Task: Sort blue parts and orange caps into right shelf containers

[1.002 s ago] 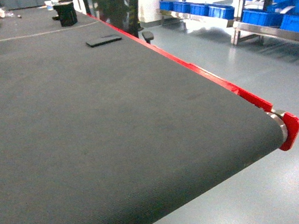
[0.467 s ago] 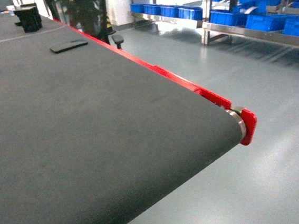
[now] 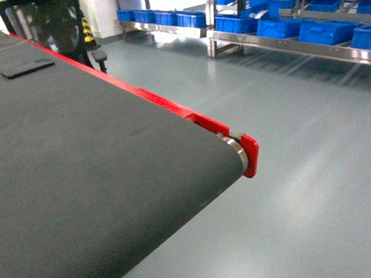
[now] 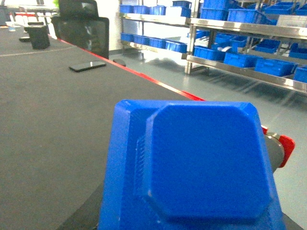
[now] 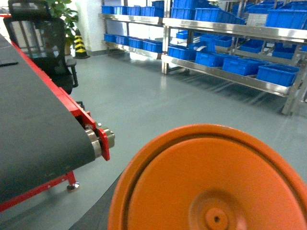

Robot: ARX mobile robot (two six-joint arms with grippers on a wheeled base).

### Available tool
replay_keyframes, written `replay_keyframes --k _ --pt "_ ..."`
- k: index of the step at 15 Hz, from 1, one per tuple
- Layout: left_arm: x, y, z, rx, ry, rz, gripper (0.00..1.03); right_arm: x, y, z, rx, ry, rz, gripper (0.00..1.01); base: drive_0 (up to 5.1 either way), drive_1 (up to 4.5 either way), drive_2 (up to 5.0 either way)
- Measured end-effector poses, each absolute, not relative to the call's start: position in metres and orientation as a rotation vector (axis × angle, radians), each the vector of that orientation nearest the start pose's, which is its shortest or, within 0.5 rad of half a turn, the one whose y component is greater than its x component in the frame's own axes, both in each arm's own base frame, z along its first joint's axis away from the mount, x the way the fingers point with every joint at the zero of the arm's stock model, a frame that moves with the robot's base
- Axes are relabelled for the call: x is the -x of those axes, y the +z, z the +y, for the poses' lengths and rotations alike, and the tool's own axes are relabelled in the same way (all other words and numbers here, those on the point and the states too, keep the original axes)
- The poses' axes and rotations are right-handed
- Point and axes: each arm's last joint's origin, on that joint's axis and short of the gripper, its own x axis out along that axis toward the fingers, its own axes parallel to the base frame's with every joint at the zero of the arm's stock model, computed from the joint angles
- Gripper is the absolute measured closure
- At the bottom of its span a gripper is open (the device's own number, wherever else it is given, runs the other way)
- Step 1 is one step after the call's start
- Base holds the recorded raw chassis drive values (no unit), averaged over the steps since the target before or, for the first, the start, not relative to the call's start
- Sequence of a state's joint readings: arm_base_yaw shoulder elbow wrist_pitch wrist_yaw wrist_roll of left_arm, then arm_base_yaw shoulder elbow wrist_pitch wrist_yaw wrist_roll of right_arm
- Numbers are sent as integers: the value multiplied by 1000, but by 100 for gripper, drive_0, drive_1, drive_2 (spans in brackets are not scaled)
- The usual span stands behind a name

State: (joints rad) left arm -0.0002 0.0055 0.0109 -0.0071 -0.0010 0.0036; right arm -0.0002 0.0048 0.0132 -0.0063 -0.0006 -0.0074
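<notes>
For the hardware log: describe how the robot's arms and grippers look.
No arm or gripper surface shows. The head view holds the dark belt, floor, a chair and shelves of blue crates. A blue part fills the left wrist view's foreground and an orange cap the right's, hiding any fingers. Colours, cables and markings cannot be told.

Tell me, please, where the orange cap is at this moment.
The orange cap fills the bottom of the right wrist view, close to the camera, with the conveyor belt to its left and shelves of blue crates beyond.
</notes>
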Motion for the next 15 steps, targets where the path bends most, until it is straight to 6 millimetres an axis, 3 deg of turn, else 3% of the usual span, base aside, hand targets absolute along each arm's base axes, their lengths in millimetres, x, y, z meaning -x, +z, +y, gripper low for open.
replay_keyframes --k 15 --pt "-97 166 0 -4 1 2 61 -97 167 0 7 0 -2 58 -160 -160 -160"
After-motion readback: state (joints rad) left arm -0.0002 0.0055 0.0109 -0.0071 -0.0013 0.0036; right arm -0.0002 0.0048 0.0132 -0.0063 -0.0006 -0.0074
